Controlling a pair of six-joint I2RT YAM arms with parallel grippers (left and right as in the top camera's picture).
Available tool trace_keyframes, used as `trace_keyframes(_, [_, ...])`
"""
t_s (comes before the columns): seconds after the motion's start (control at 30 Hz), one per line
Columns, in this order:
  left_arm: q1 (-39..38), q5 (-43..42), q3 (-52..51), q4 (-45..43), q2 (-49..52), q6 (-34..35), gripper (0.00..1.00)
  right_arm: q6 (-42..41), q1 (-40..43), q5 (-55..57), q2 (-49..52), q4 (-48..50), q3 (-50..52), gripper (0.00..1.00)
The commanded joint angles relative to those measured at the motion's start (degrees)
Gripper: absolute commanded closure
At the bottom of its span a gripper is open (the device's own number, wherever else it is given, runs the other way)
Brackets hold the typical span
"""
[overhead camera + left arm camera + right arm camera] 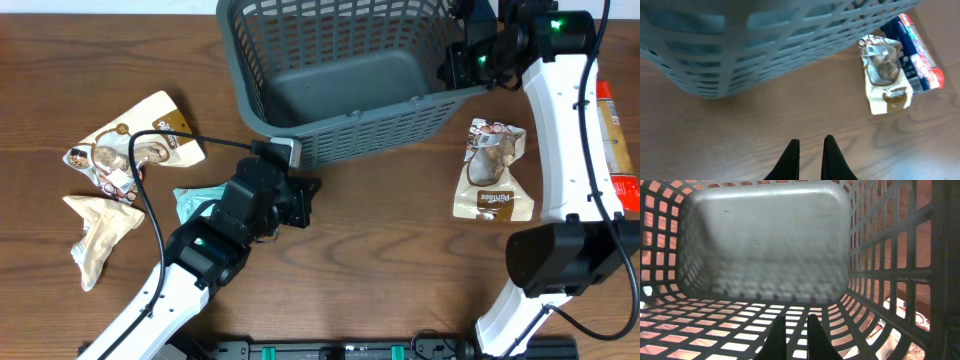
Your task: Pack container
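Your container point(340, 90) sits at the far edge of the tabletop, right of centre, and holds nothing yet; expect it to be light but bulky, stiff at the thick rim, springier through the slotted walls, and likely to skate on the smooth wood (so a nudge may shift it); take it by the rim or through a slot, not by the base. Your left gripper point(811, 142) hovers over bare wood just before the near wall, fingers pressed nearly together, pinching nothing; your right gripper point(796, 317) hangs just inside the right wall, fingers likewise together and empty; a snack pouch point(492, 170) lies near the tabletop's right edge.
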State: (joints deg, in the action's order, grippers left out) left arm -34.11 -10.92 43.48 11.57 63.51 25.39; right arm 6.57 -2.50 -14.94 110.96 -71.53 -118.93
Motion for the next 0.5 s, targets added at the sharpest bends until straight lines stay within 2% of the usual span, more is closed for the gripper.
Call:
trace_keyframes(0.0, [1.0,3.1,1.4,-0.2,0.4,-2.4,0.94,0.8,-0.2,0.7,0.7,-0.6,0.2,0.99])
trace_keyframes(0.47, [3.8,3.1,1.4,-2.6,2.4,-4.4,0.94,0.8,-0.9,0.1,0.7,-1.5,0.2,0.99])
